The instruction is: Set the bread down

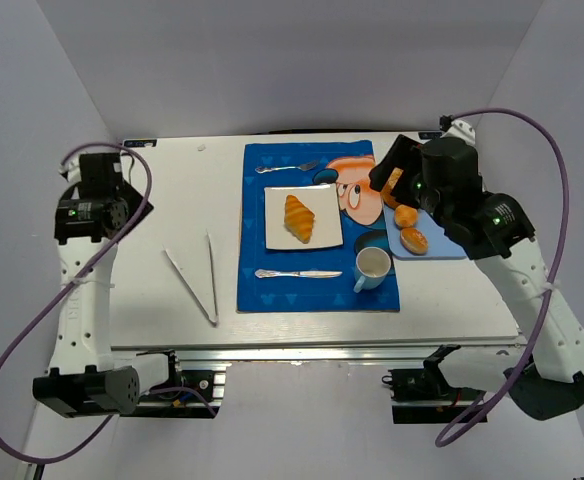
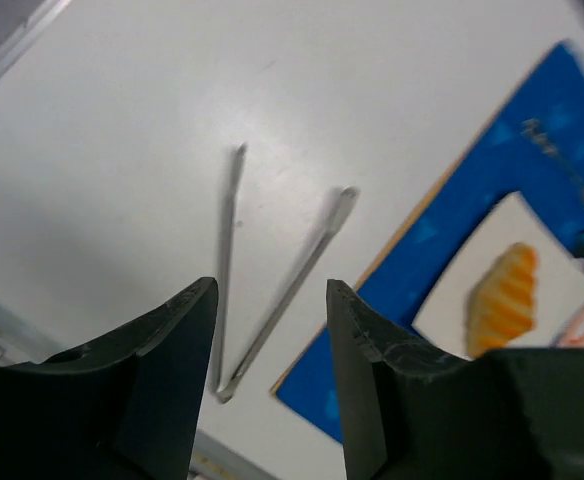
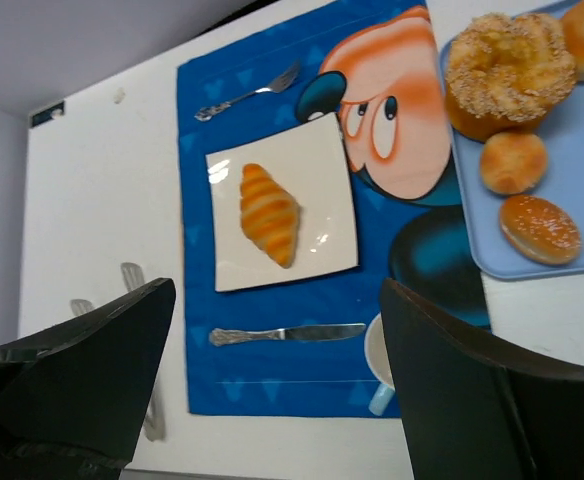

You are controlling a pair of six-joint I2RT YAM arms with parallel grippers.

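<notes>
Croissant (image 1: 299, 218) on the plate: the task looks complete.
Left pincer (image 2: 272, 295) is parted and empty above the tongs (image 2: 272, 300); the croissant lies on the white square plate (image 1: 277, 238), centre of the placemat (image 1: 262, 290); right pincer (image 3: 277, 300) gapes wide, holding nothing.

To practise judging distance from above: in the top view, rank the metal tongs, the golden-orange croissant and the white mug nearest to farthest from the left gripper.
1. Metal tongs, on the table right of the left gripper.
2. Golden-orange croissant, on the white square plate.
3. White mug, at the blue placemat's near right corner.
</notes>
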